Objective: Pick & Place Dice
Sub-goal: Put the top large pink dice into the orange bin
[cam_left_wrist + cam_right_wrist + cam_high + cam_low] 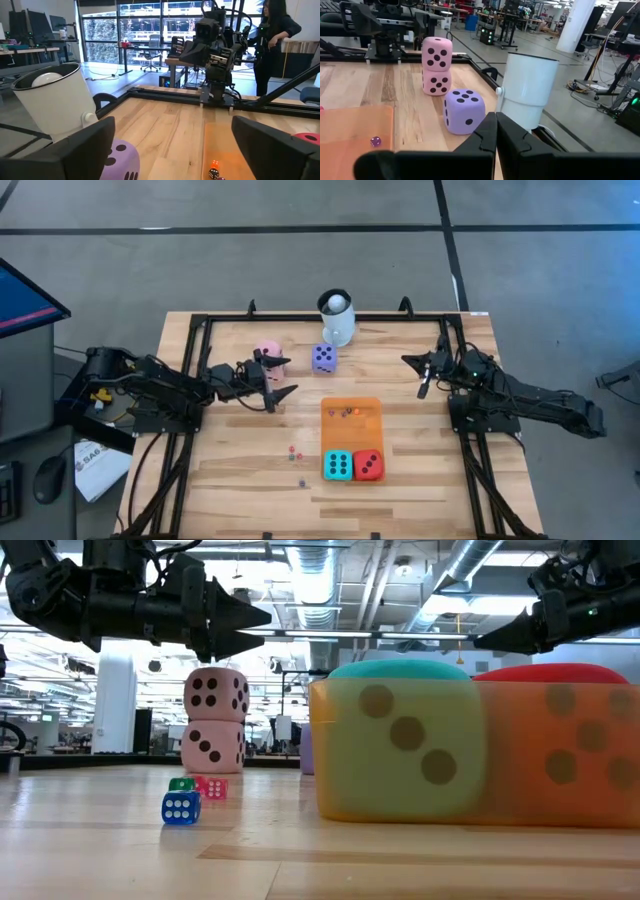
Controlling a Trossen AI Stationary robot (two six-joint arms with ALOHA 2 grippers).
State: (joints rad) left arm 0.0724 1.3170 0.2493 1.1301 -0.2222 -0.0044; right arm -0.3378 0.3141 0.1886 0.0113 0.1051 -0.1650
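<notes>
Inspector: High view first. Where does the left gripper (277, 377) stand?

Clerk: Over the table's left half, just beside the pink dice (266, 352), fingers spread wide and grasping nothing. The low view shows it raised above the wood, higher than the upper pink die (216, 693).

Inspector: Those pink dice?

Clerk: Two, stacked one on the other (437, 67), near the far rail. The purple die (323, 358) sits just beside them, close to the white mug (337, 320), which has a ball in it.

Inspector: The remaining large dice?

Clerk: The teal die (337, 465) and the red die (368, 466) sit side by side, touching, at the near end of the orange bin (352, 425).

Inspector: Small pieces?

Clerk: A few tiny dice (347, 412) lie at the bin's far end. More (295, 452) lie on the bare table (240, 470) to the bin's left; the low view shows blue (181, 807), green and pink ones there.

Inspector: The right gripper (424, 374)?

Clerk: At the table's right edge, apart from all dice, fingers clenched together on nothing (496, 131).

Inspector: Anything beyond the table?

Clerk: A person (272, 42) in dark clothing stands behind the right arm.
</notes>
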